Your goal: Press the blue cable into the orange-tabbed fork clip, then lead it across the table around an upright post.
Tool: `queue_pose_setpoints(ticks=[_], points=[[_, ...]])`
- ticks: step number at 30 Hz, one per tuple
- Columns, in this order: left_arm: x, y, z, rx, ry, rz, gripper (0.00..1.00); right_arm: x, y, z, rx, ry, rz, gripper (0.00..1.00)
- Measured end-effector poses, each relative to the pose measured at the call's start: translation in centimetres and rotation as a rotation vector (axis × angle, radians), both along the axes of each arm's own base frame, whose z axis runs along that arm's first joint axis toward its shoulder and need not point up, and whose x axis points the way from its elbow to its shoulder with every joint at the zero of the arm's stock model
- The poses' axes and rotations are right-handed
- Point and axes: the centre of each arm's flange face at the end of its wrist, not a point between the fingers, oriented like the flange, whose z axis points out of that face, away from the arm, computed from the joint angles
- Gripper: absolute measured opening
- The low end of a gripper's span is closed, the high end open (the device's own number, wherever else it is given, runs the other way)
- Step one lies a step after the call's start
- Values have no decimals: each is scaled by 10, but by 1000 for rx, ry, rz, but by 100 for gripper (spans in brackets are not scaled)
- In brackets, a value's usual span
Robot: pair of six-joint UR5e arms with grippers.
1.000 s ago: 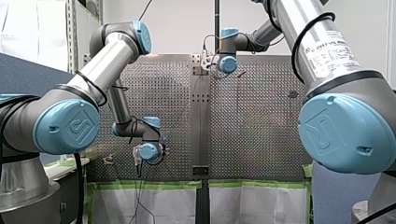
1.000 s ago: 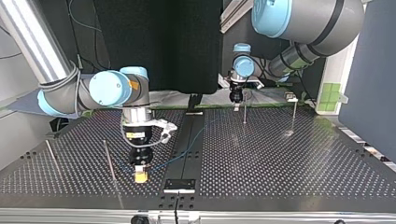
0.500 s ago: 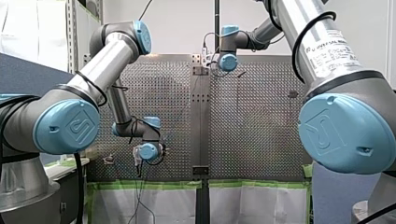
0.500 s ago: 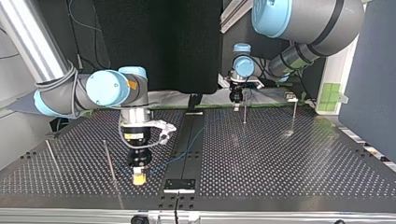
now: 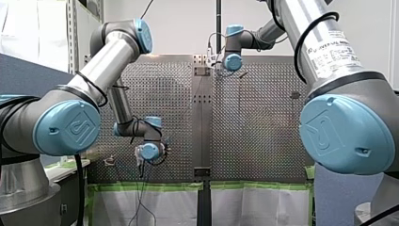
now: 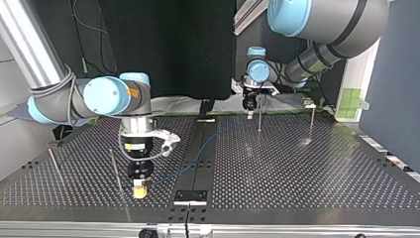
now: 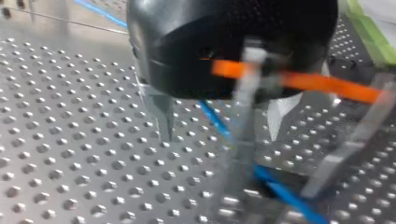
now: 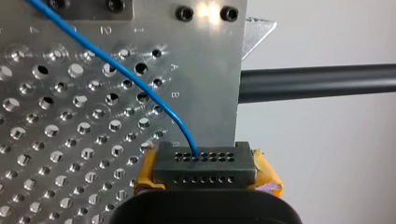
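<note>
The blue cable [image 6: 197, 157] crosses the perforated table's middle rail. In the right wrist view my right gripper [image 8: 208, 175] is shut with yellow pads on the dark connector block [image 8: 205, 163] at the end of the blue cable [image 8: 140, 86]. In the top view my right gripper [image 6: 140, 187] hangs low near the front edge. In the left wrist view my left gripper [image 7: 219, 126] is open, and the blue cable [image 7: 212, 119] runs between its fingers [image 7: 160, 114]. The orange-tabbed fork clip [image 7: 299, 83] stands blurred just in front of it. My left gripper [image 6: 250, 103] is at the table's far edge.
Thin upright posts stand on the table: one [image 6: 116, 171] beside my right gripper, one [image 6: 55, 166] further to the top view's left, and two [image 6: 259, 119] [image 6: 312, 121] near my left gripper. A dark plate [image 6: 190, 196] sits on the rail at the front edge.
My right gripper has moved toward the top view's left with the connector, dragging the cable end along. My left arm has stayed nearly still.
</note>
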Motion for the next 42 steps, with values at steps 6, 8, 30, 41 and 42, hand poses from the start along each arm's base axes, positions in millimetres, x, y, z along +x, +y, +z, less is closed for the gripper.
queue_pose_setpoints(ticks=[6, 8, 30, 41, 42], points=[[1, -9, 26, -41, -23, -22, 100, -2, -1, -1, 4, 2, -3, 0], [1, -11, 33, -57, -25, -33, 100, -2, -1, -1, 6, 4, -4, 0], [5, -33, 114, -204, -90, -80, 100, -2, 1, -1, 13, 10, -2, 0], [16, -65, 163, -214, -125, -108, 100, 0, 3, -1, 16, 13, 2, 0], [17, -67, 169, -216, -130, -108, 100, 0, 3, -1, 16, 13, 2, 0]])
